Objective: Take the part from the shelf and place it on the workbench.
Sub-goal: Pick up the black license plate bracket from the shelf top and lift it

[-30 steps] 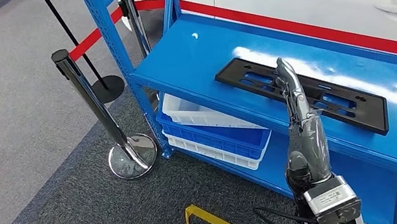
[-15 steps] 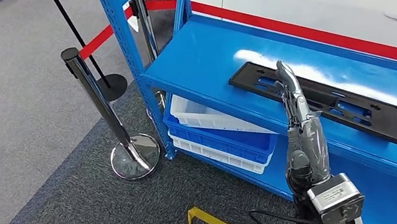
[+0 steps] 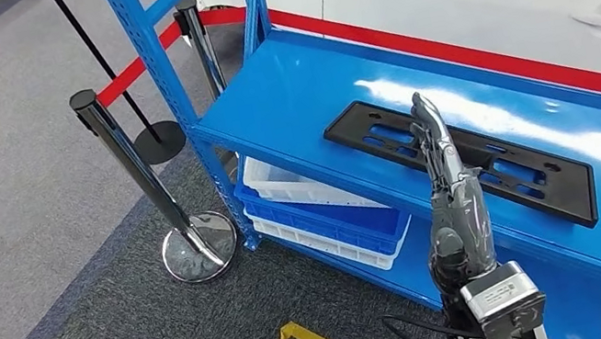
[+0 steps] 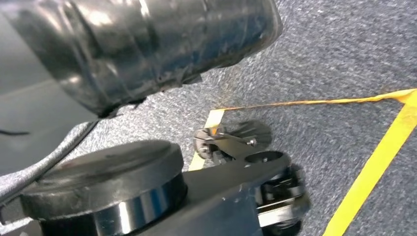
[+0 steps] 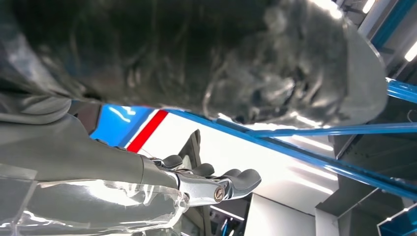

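Reaching up at the lower middle of the head view, the right hand (image 3: 447,176) has its fingers straight and apart, holding nothing, hovering over the black part (image 3: 463,159) lying flat on the blue shelf (image 3: 284,98). Over the last second only the camera swayed; the grasp looks yet to begin.

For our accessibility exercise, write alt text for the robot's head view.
The robot's right hand, fingers straight and holding nothing, reaches up toward a long black slotted part lying flat on a blue shelf. White and blue trays sit below; a chrome stanchion stands on grey carpet.
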Robot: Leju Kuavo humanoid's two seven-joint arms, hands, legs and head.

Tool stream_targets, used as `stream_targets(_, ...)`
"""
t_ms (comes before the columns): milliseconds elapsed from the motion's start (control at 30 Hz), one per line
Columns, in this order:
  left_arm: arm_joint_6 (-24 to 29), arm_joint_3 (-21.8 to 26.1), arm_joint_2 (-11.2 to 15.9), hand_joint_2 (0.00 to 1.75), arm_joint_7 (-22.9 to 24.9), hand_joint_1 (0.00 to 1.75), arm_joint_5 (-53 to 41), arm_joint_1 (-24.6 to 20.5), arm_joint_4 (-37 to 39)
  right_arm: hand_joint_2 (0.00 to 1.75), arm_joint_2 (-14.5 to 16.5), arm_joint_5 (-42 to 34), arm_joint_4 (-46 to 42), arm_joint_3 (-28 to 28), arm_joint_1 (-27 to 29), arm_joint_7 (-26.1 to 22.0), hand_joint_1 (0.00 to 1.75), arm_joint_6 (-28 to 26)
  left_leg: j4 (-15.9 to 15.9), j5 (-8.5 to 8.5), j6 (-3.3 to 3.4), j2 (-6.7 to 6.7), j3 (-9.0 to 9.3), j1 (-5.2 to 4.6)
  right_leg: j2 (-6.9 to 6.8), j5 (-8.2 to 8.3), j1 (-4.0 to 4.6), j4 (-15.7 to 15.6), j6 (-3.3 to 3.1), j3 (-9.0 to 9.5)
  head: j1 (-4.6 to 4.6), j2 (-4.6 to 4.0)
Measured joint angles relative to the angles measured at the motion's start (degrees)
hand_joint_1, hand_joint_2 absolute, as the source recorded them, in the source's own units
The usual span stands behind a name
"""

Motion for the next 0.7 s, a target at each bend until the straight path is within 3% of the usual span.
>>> stream_targets(33, 0.00, -0.01, 0.01, 0.00, 0.01, 0.00, 0.00, -0.03, 0.00, 0.00, 0.00, 0.00, 0.00, 0.00, 0.00, 0.00, 0.00, -0.01, -3.95, 1.99, 0.43, 0.00, 1.70, -0.19, 0.02, -0.28, 0.05, -0.03, 0.10, 0.40, 0.02, 0.00)
stream_targets(100, -0.05, -0.07, 0.02, 0.00, 0.07, 0.00, -0.01, -0.17, 0.00, 0.00, 0.00, 0.01, 0.00, 0.00, 0.00, -0.01, 0.00, -0.01, -9.14, 3.50, 1.08, -0.01, 4.12, -0.66, 0.03, -0.70, 0.11, -0.07, 0.52, 0.75, 0.03, 0.00)
stream_targets(167, -0.23, -0.15, 0.02, 0.00, 0.25, 0.00, -0.02, -0.16, 0.00, 0.00, 0.00, 0.11, 0.00, 0.00, 0.00, -0.08, 0.00, -0.03, -10.00, 2.98, 1.39, -0.04, 4.55, -0.95, 0.00, -0.91, 0.09, -0.28, 1.09, 0.82, 0.00, 0.00)
stream_targets(267, -0.39, -0.17, -0.01, 0.00, 0.45, 0.00, -0.05, -0.03, 0.00, 0.00, -0.04, 0.34, -0.07, 0.00, 0.02, -0.26, 0.00, -0.14, -11.17, 3.08, 2.02, -0.04, 5.45, -0.50, -0.12, -1.98, 0.16, 0.88, 1.85, 0.47, 0.11, 0.00)
stream_targets(300, -0.41, -0.17, -0.01, 0.00, 0.46, 0.00, -0.07, -0.06, 0.00, 0.00, -0.05, 0.37, -0.11, 0.00, 0.02, -0.29, 0.00, -0.22, -11.60, 3.10, 2.27, -0.01, 5.90, -0.33, -0.14, -3.10, 0.17, 3.16, 2.02, -0.64, 0.20, 0.00)
stream_targets(367, -0.45, -0.17, -0.01, 0.00, 0.47, 0.00, -0.09, -0.12, 0.00, 0.00, -0.06, 0.38, -0.15, 0.00, 0.14, -0.33, 0.00, -0.34, -11.73, 2.69, 2.62, 0.05, 6.48, -0.39, -0.13, -5.92, 0.01, 10.60, 2.22, -4.75, 0.31, 0.00)
stream_targets(400, -0.47, -0.17, 0.00, 0.00, 0.48, 0.00, -0.08, -0.11, 0.00, 0.00, -0.07, 0.38, -0.14, 0.00, 0.25, -0.33, 0.00, -0.37, -11.64, 2.40, 2.69, 0.04, 6.72, -0.41, -0.13, -6.62, -0.06, 13.89, 2.35, -6.89, 0.31, 0.00)
stream_targets(433, -0.49, -0.17, 0.00, 0.00, 0.49, 0.00, -0.08, -0.07, 0.00, 0.00, -0.08, 0.37, -0.13, 0.00, 0.36, -0.33, 0.00, -0.37, -11.53, 2.06, 2.69, 0.02, 7.01, -0.41, -0.14, -6.30, -0.16, 15.59, 2.49, -8.32, 0.32, 0.00)
stream_targets(467, -0.50, -0.17, -0.01, 0.00, 0.50, 0.00, -0.07, -0.02, 0.00, 0.00, -0.10, 0.37, -0.12, 0.00, 0.41, -0.33, 0.00, -0.37, -11.37, 1.67, 2.62, -0.02, 7.37, -0.37, -0.15, -4.80, -0.28, 15.07, 2.62, -8.67, 0.33, 0.00)
stream_targets(500, -0.50, -0.17, -0.01, 0.00, 0.51, 0.00, -0.07, 0.01, 0.00, 0.00, -0.11, 0.38, -0.11, 0.00, 0.42, -0.33, 0.00, -0.37, -11.17, 1.21, 2.51, -0.07, 7.80, -0.32, -0.16, -2.42, -0.42, 12.50, 2.73, -7.98, 0.34, 0.00)
stream_targets(567, -0.51, -0.17, -0.02, 0.00, 0.51, 0.00, -0.05, 0.01, 0.00, 0.00, -0.11, 0.42, -0.08, 0.00, 0.42, -0.33, 0.00, -0.37, -10.55, 0.14, 2.03, -0.14, 8.39, -0.33, -0.18, 1.53, -0.60, 5.38, 2.83, -5.24, 0.34, 0.00)
stream_targets(633, -0.53, -0.17, -0.01, 0.00, 0.50, 0.00, -0.01, -0.08, 0.00, 0.00, -0.10, 0.46, -0.08, 0.00, 0.44, -0.42, 0.00, -0.37, -9.95, -0.68, 1.41, -0.20, 8.39, -0.42, -0.12, 2.13, -0.51, 1.80, 2.41, -3.70, 0.31, 0.00)
stream_targets(700, -0.61, -0.17, 0.01, 0.00, 0.49, 0.00, 0.03, -0.13, 0.00, 0.00, -0.12, 0.50, -0.13, 0.00, 0.50, -0.53, 0.00, -0.37, -9.92, -1.09, 0.82, -0.18, 8.40, -0.41, 0.02, 1.52, -0.37, 1.41, 1.63, -3.40, 0.23, 0.00)
